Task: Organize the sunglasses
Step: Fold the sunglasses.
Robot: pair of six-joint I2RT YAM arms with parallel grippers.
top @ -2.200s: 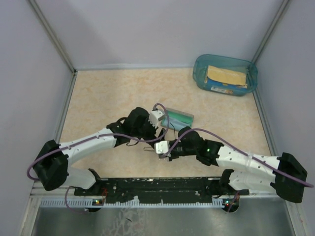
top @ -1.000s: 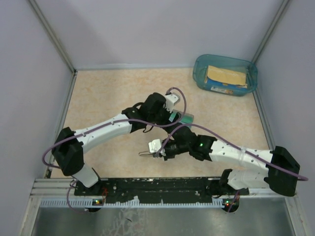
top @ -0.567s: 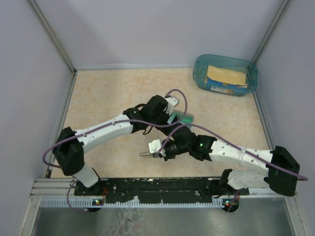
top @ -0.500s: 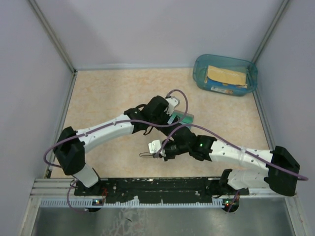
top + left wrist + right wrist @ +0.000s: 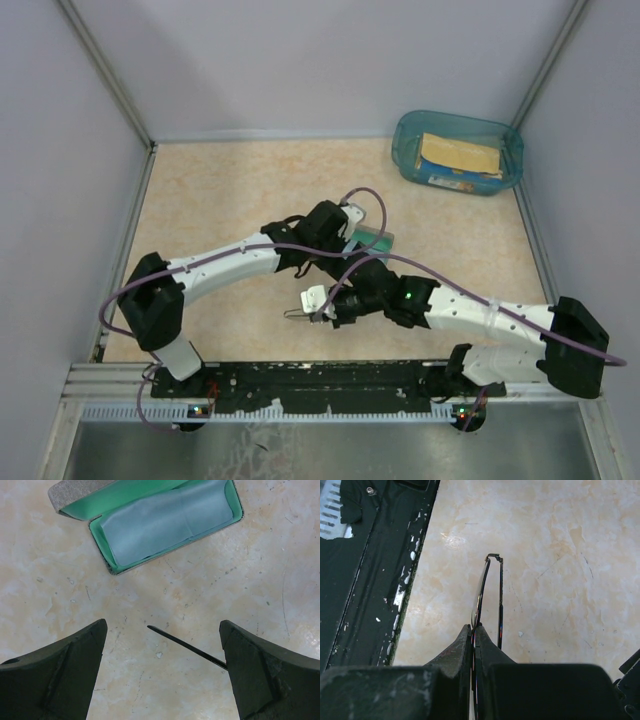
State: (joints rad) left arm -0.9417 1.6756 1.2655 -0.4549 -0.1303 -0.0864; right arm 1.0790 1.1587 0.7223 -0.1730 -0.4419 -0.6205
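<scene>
My right gripper (image 5: 474, 628) is shut on the sunglasses (image 5: 487, 595), a thin dark wire frame held edge-on above the table; they show small in the top view (image 5: 297, 311), left of the gripper (image 5: 316, 300). My left gripper (image 5: 162, 630) is open and empty, its jaws wide apart over bare table. One slim temple arm (image 5: 187, 647) reaches into its view from the right finger. The grey case (image 5: 145, 522) lies open beyond it, green inside, with the light blue cloth (image 5: 162, 520) in it. In the top view the case (image 5: 375, 240) is partly hidden by the left wrist (image 5: 330, 225).
A teal plastic bin (image 5: 458, 152) holding a yellow packet stands at the back right. The black rail of the arm bases (image 5: 375, 565) runs along the near edge, close to the sunglasses. Grey walls enclose the table.
The left arm swung from the table's middle toward the case and has crept a little farther right. The right gripper shifted slightly left with the sunglasses, then held still.
</scene>
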